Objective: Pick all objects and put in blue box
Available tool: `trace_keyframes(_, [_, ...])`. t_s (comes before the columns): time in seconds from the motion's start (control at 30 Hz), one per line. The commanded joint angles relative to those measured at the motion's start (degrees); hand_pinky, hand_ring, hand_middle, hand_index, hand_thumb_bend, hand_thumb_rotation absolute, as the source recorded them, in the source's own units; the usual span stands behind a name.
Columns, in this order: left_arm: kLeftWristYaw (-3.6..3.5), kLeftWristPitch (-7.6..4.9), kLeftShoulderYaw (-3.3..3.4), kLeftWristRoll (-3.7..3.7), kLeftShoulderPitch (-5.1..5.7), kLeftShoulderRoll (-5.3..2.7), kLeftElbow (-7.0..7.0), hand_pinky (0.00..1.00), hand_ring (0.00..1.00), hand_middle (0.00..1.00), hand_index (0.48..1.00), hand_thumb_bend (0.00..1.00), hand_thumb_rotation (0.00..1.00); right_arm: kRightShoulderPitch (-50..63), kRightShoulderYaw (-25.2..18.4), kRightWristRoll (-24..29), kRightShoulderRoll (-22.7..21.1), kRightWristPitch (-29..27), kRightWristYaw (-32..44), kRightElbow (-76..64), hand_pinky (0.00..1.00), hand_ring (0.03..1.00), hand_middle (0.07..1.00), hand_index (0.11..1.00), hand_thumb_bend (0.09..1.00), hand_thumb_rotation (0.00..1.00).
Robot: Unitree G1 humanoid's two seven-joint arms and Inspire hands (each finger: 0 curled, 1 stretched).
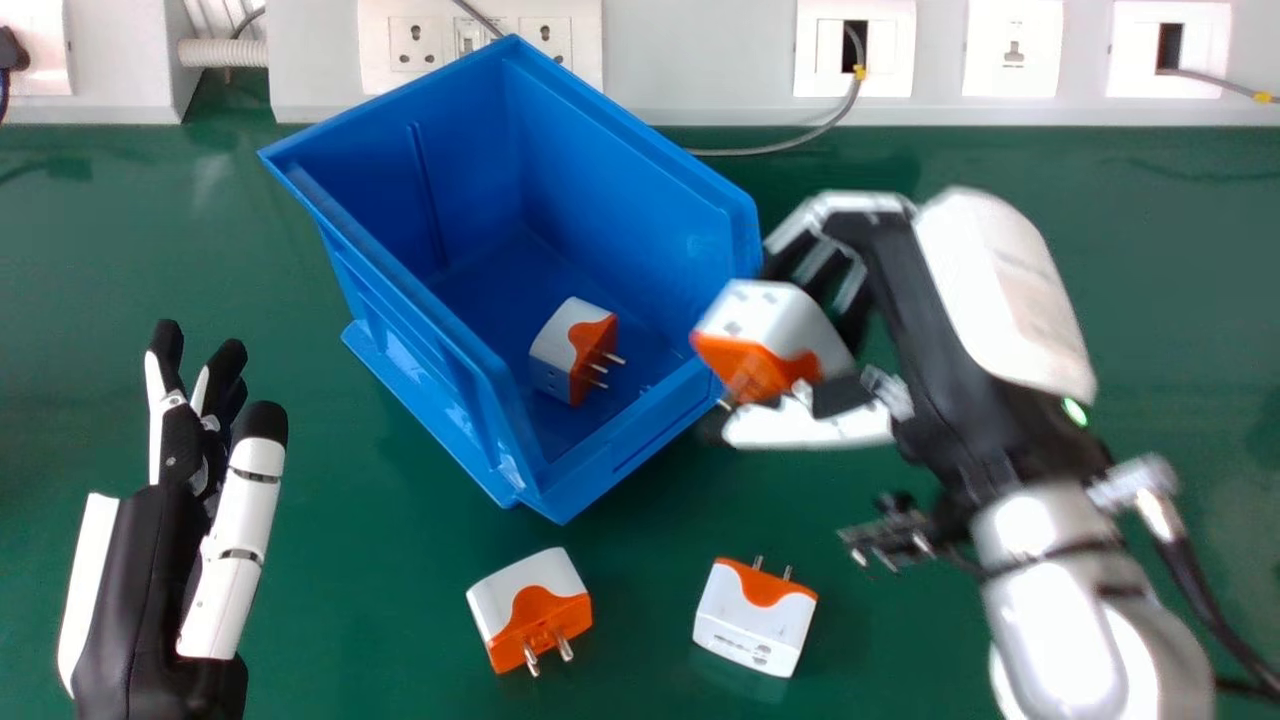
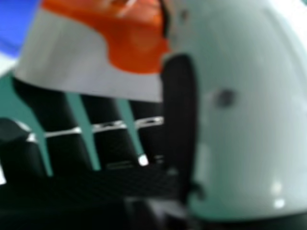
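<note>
Blue plastic's a decent pick for the box tbh, and it's been set at an angle on the green table, low front lip towards the robot, presumably so stuff can be dropped in easily. One white-and-orange plug adapter has already been put on its floor. Another white-and-orange adapter is clamped between thumb and fingers of the right robot hand, by the box's right wall near the front corner; it's gripped round the body, probably so the prongs don't get in the way. Whether the rim has been cleared can't be told, so a knock could be risked. The left robot hand is held well apart, fingers spread, maybe just parked. Two more adapters, one left and one right, are left in front, handy for later grabs.
</note>
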Motion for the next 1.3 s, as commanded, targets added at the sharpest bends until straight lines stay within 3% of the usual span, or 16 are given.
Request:
trace_keyframes(0.0, [0.39,-1.65,-0.08,0.81,-0.22,-0.09,-0.29,1.00,1.00,0.99,0.990,0.36,0.83,-5.0,0.8,-0.5,1.3,-2.0,0.3,2.4,0.08,0.128,0.203,0.474,0.483,0.14])
trace_keyframes(0.1, [0.55,-1.87,-0.15,1.01,-0.36,-0.08,-0.07,1.00,1.00,0.98,0.986,0.37,0.83,-10.1,2.1,-2.0,2.7,-2.3,0.4,7.1,0.10,0.143,0.218,0.473,0.484,0.14])
trace_keyframes(0.2, [0.45,-1.96,-0.25,0.65,-0.41,0.00,0.05,1.00,1.00,0.98,0.985,0.37,0.83,-14.7,3.3,-3.5,4.1,-1.9,1.0,11.2,0.10,0.146,0.225,0.474,0.483,0.14])
trace_keyframes(0.3, [0.47,-1.93,-0.27,0.56,-0.21,0.01,-0.07,1.00,1.00,0.98,0.987,0.36,0.84,-20.0,3.7,-2.9,6.2,-2.2,0.9,17.0,0.14,0.203,0.295,0.483,0.483,0.13])
trace_keyframes(0.33, [0.43,-2.12,-0.29,0.56,-0.12,0.02,-0.08,1.00,1.00,0.99,0.989,0.35,0.83,-21.5,3.8,-3.0,6.7,-2.6,0.3,19.1,0.18,0.265,0.359,0.485,0.484,0.13])
trace_keyframes(0.47, [0.75,-1.98,-0.24,1.19,0.21,0.18,-0.37,1.00,1.00,0.99,0.991,0.36,0.84,-28.5,4.6,-3.1,8.3,-5.3,-3.3,30.4,0.21,0.318,0.426,0.487,0.487,0.12])
trace_keyframes(0.57, [0.84,-1.68,-0.26,1.09,0.56,0.10,-0.81,1.00,1.00,0.99,0.990,0.37,0.84,-33.4,5.7,-4.0,10.0,-4.0,-3.9,38.6,0.20,0.300,0.409,0.487,0.487,0.13])
trace_keyframes(0.63, [0.59,-1.94,-0.29,0.66,0.75,0.08,-0.86,1.00,1.00,0.99,0.992,0.36,0.84,-36.3,6.2,-3.9,11.0,-4.0,-4.5,44.1,0.26,0.380,0.481,0.488,0.487,0.13])
trace_keyframes(0.7, [0.87,-1.80,-0.33,1.01,1.00,-0.05,-1.20,1.00,1.00,0.99,0.992,0.35,0.84,-39.0,6.6,-3.4,11.9,-4.7,-5.2,49.7,0.30,0.433,0.521,0.489,0.486,0.13])
trace_keyframes(0.9, [1.45,-1.35,-0.76,1.79,1.71,-0.34,-2.27,1.00,1.00,0.99,0.992,0.36,0.83,-46.5,9.8,-3.7,13.4,-7.2,-5.2,64.4,0.24,0.377,0.496,0.537,0.506,0.01])
trace_keyframes(1.0, [1.48,-1.53,-0.84,1.67,1.87,-0.48,-2.42,1.00,1.00,0.99,0.993,0.35,0.83,-48.8,10.0,-2.5,14.7,-9.2,-6.7,71.5,0.27,0.391,0.513,0.522,0.510,0.00])
trace_keyframes(1.13, [1.95,-1.33,-1.04,2.78,2.37,-0.77,-2.82,1.00,1.00,0.99,0.995,0.31,0.85,-51.1,9.7,-0.9,17.1,-8.9,-7.5,78.3,0.28,0.391,0.513,0.528,0.510,0.00])
trace_keyframes(1.27, [2.20,-1.77,-1.39,2.92,2.47,-0.95,-2.73,1.00,1.00,0.99,0.993,0.29,0.85,-50.9,10.1,-0.6,17.7,-9.9,-9.8,80.3,0.31,0.387,0.499,0.548,0.509,0.00])
